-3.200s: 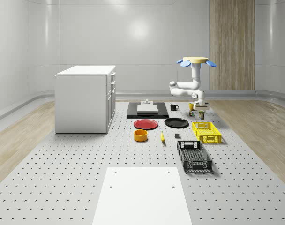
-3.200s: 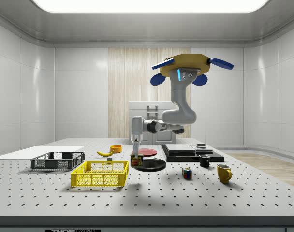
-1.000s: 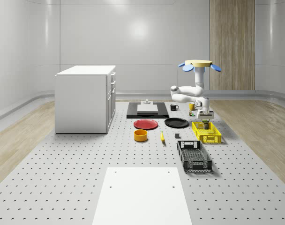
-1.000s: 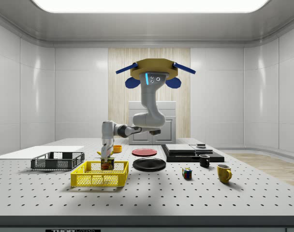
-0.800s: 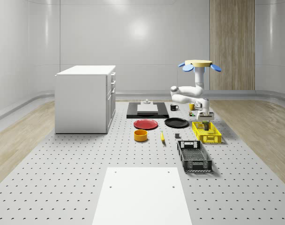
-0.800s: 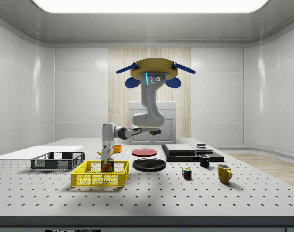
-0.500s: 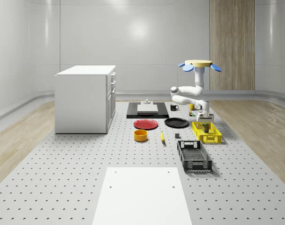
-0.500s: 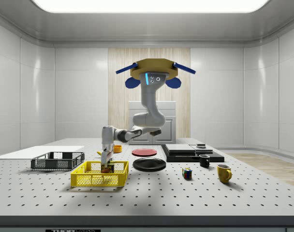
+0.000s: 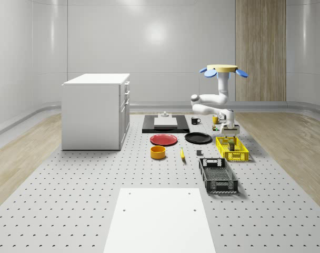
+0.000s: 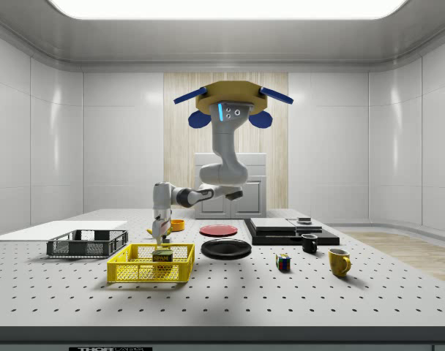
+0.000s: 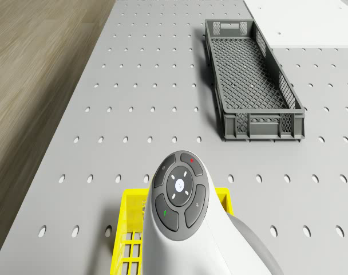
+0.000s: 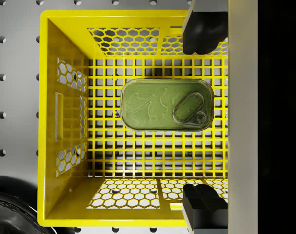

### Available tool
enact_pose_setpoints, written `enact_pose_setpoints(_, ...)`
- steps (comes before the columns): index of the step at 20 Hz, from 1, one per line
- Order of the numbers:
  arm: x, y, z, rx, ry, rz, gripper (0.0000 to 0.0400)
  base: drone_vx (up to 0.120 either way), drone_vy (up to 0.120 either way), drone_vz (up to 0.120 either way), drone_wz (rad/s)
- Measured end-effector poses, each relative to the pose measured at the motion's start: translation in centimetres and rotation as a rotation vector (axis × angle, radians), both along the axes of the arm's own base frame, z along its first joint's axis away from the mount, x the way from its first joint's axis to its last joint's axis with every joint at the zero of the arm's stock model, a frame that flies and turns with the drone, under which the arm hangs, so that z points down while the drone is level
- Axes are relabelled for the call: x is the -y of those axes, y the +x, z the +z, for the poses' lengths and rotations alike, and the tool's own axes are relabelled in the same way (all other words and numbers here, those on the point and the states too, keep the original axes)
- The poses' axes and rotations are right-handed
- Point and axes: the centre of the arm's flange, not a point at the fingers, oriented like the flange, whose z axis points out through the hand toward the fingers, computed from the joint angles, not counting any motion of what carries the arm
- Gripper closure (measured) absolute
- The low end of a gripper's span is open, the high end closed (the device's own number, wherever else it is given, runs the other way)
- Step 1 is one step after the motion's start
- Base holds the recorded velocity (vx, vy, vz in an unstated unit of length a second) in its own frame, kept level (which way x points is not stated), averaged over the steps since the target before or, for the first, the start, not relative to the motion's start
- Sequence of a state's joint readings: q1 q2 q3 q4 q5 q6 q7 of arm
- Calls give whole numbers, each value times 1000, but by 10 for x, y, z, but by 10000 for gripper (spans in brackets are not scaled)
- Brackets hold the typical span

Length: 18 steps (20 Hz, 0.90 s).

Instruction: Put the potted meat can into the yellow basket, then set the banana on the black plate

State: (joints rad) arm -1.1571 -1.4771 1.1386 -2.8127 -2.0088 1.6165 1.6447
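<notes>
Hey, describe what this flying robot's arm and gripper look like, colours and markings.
The arm is glossy white with rounded joints, hanging under a tan drone with blue rotors. The wrist carries a grey round button pad. The gripper has black fingers.

The potted meat can [image 10: 162, 257], lying in the yellow basket [image 10: 139, 272], carries a label with the word "SPAM" in the side view. A small label strip on the tabletop's [image 10: 296, 292] front edge cannot be read.
</notes>
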Motion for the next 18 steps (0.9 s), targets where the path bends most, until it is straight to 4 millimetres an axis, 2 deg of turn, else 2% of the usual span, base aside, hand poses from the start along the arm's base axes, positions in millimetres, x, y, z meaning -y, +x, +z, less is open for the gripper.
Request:
enact_pose_setpoints(6, 0, 0, -2, 0, 1, 0, 1, 120, -120, 0, 0)
enact_pose_setpoints(8, 0, 0, -2, 0, 1, 0, 1, 120, -120, 60, 0)
enact_pose_setpoints(10, 0, 0, -2, 0, 1, 0, 0, 0, -60, 0, 0)
enact_pose_setpoints(18, 0, 0, -2, 0, 1, 0, 0, 0, -120, 0, 0)
